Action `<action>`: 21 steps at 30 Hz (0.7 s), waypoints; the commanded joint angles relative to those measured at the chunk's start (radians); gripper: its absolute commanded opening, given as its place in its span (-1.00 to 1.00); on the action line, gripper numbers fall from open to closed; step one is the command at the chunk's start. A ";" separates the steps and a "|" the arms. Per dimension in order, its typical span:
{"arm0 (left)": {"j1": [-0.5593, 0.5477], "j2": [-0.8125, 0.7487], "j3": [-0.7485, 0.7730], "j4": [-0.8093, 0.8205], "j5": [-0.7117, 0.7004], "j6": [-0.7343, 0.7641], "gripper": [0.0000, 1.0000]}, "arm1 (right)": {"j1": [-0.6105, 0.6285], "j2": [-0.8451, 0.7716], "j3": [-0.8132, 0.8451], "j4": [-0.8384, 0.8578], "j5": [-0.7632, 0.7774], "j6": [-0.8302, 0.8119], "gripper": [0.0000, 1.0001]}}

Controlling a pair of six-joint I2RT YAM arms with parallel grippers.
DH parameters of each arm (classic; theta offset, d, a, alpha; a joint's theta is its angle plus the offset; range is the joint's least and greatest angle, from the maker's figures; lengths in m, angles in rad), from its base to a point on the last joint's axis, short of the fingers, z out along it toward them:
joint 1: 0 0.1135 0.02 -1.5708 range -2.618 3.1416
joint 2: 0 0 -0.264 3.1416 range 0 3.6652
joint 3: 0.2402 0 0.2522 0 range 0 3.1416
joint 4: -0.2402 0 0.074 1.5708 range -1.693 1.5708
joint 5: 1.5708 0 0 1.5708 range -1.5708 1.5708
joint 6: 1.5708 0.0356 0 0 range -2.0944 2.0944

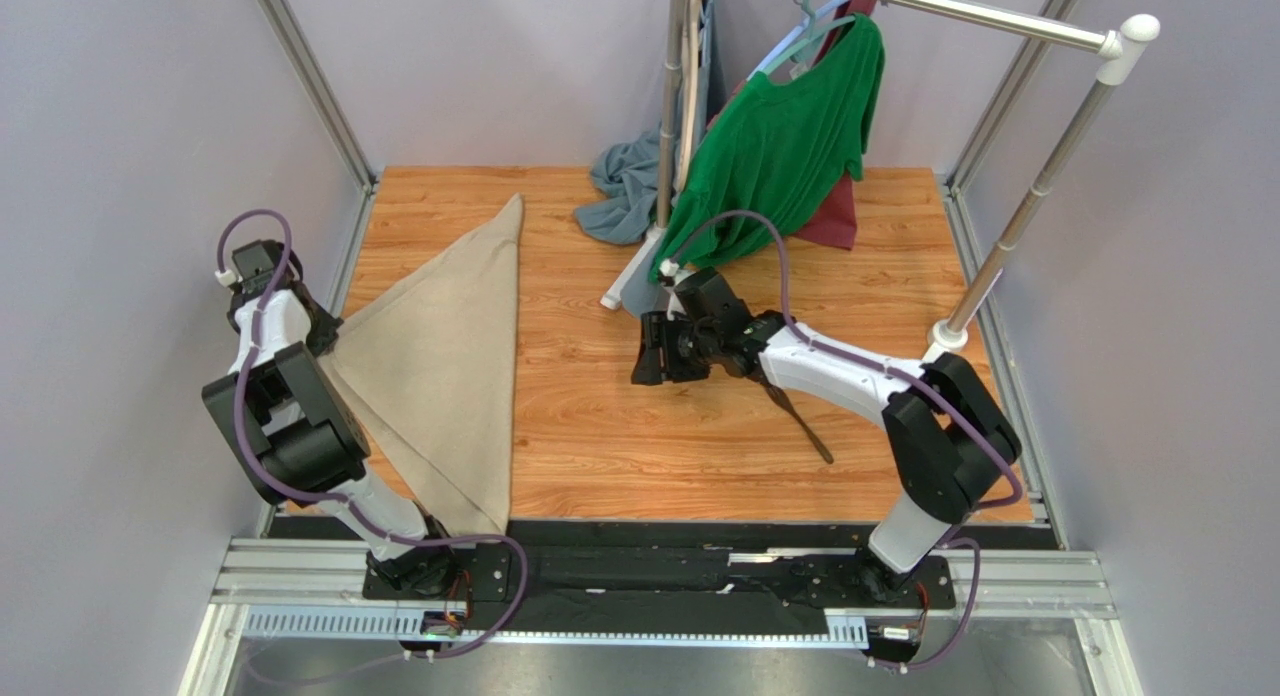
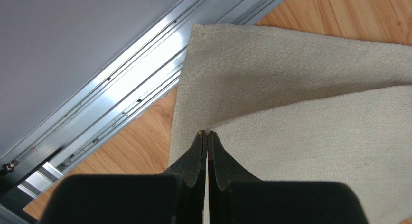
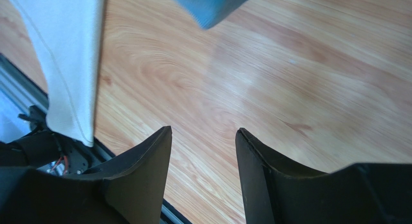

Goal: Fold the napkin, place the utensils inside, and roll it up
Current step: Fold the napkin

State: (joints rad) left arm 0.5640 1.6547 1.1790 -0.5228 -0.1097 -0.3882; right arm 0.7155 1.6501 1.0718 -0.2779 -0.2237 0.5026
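Observation:
The beige napkin (image 1: 443, 351) lies folded into a triangle on the left of the wooden table, its long edge running from the back to the front. My left gripper (image 1: 323, 333) is at its left corner. In the left wrist view the gripper (image 2: 208, 133) is shut on the corner of the napkin's upper layer (image 2: 300, 137), with the lower layer spread beneath. The dark fork (image 1: 809, 434) lies on the table at the right, partly under my right forearm. My right gripper (image 1: 649, 351) is open and empty over bare wood in the middle, as the right wrist view (image 3: 203, 132) shows.
A clothes rack stands at the back with a green shirt (image 1: 781, 141), a grey-blue cloth (image 1: 624, 186) and a maroon garment behind it. The rack's white foot (image 1: 950, 336) stands at the right. A pale cloth (image 3: 63, 64) and a blue one (image 3: 208, 4) show near the right gripper.

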 commanded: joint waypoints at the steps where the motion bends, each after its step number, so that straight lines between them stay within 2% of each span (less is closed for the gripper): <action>1: 0.017 0.022 0.054 0.024 0.002 -0.012 -1.00 | 0.065 0.066 0.086 0.135 -0.058 0.054 0.13; 13: 0.020 0.048 0.114 -0.008 -0.005 0.028 -1.00 | 0.179 0.304 0.255 0.267 -0.091 0.145 0.14; 21: 0.020 0.060 0.122 -0.022 0.027 0.100 -1.00 | 0.200 0.522 0.419 0.344 -0.129 0.232 0.12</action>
State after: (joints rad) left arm 0.5720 1.7115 1.2640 -0.5423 -0.1013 -0.3443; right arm 0.9070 2.0953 1.4078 -0.0181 -0.3313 0.6758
